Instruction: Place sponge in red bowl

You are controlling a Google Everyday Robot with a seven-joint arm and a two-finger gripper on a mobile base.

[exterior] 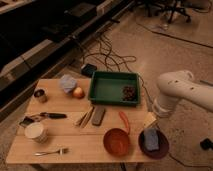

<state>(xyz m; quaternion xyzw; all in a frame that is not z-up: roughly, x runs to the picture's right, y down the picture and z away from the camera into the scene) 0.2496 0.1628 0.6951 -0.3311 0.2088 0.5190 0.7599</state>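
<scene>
The sponge (151, 139), a small blue-grey block, lies on the dark maroon plate (161, 150) at the table's front right corner. The red bowl (117, 141) stands just left of that plate, and nothing shows inside it. My white arm (175, 90) reaches in from the right. Its gripper (149, 121) hangs just above and behind the sponge, at the table's right edge. I cannot make out any contact between gripper and sponge.
A green tray (114, 87) with dark bits sits at the back. On the table are a pale blue-grey lump (67, 83), a fruit (78, 92), a can (40, 95), a dark slab (98, 114), an orange stick (124, 121), a white cup (36, 132) and a fork (50, 151). Cables run over the floor behind.
</scene>
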